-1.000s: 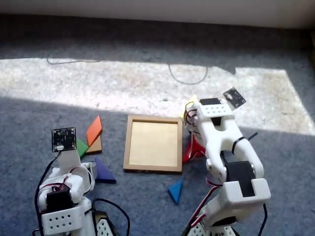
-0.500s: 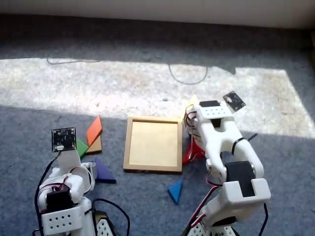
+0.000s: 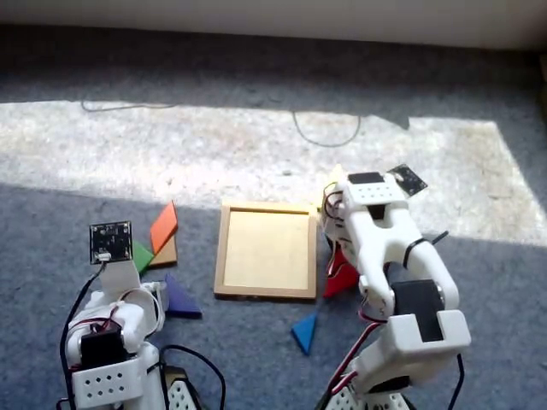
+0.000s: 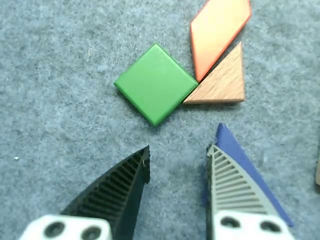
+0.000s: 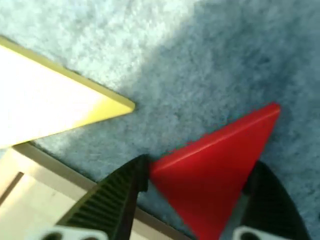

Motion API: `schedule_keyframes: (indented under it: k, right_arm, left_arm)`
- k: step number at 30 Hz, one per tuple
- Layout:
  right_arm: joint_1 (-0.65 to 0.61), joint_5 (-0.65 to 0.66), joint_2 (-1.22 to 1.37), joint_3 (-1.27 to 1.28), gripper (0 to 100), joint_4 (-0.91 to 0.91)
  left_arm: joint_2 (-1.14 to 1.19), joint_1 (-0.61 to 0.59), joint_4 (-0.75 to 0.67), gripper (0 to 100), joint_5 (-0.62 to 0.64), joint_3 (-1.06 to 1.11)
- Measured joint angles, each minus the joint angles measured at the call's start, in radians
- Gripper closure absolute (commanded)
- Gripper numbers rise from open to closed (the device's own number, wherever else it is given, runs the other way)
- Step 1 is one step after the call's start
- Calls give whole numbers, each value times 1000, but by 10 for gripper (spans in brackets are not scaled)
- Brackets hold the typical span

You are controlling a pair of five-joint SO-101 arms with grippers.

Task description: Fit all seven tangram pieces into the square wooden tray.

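- High view: the square wooden tray (image 3: 220,256) lay on the carpet, with the red triangle (image 3: 344,278) just beside its right rim.
- Left wrist view: my left claw (image 4: 179,150) hung released above the carpet near the green square (image 4: 156,83).
- Right wrist view: my right claw (image 5: 200,167) grasped the red triangle between both fingers, beside the yellow triangle (image 5: 50,110).

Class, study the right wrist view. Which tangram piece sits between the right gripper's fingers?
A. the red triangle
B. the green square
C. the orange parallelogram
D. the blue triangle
A: in the right wrist view the red triangle is gripped between the two fingers of the right gripper, just off the wooden tray.
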Motion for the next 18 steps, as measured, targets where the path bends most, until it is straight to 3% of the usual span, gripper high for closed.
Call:
schedule_keyframes:
  k: [15, 18]
  right_arm:
    - [18, 158, -269, -12, 722, 86]
    - [15, 169, -276, -12, 635, 87]
  left_arm:
    - [0, 0, 0, 815, 0, 0]
    - [0, 0, 0, 815, 0, 0]
